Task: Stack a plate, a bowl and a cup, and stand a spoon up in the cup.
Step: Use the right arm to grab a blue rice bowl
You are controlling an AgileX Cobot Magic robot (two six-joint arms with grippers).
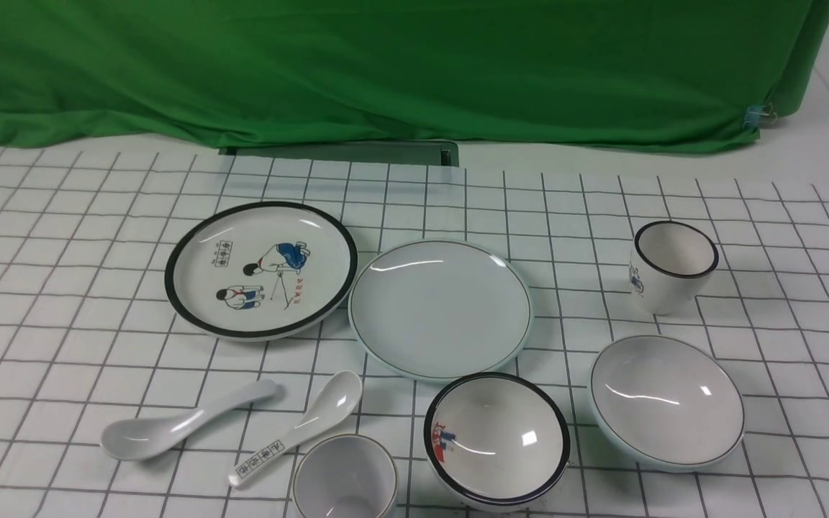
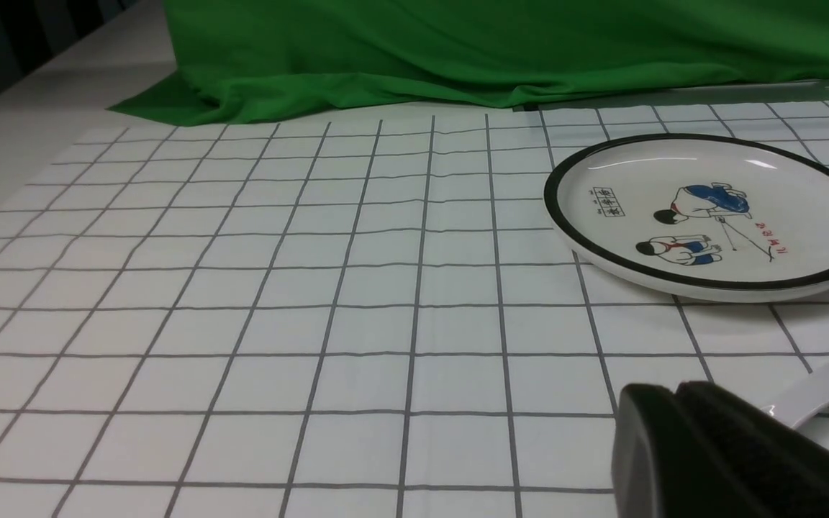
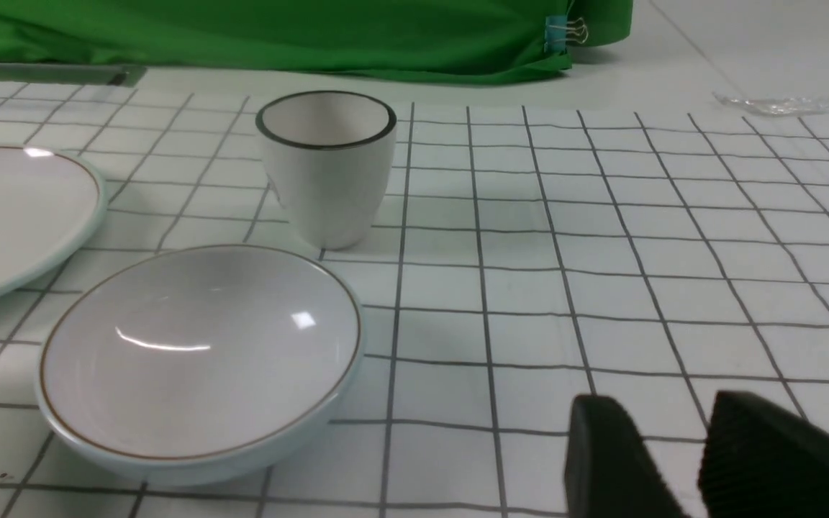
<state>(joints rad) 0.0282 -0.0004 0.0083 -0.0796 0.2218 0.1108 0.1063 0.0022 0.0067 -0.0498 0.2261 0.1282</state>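
Our left jaws are pressed together with nothing between them. Our right jaws stand partly apart and also hold nothing. Near the right jaws the bowl (image 3: 198, 352) sits on the table (image 1: 62, 324), and the plate (image 1: 440, 308) lies at the middle. The cup (image 1: 345, 478) stands at the near edge, with the spoon (image 1: 170, 424) to its left. All 4 lie apart, unstacked.
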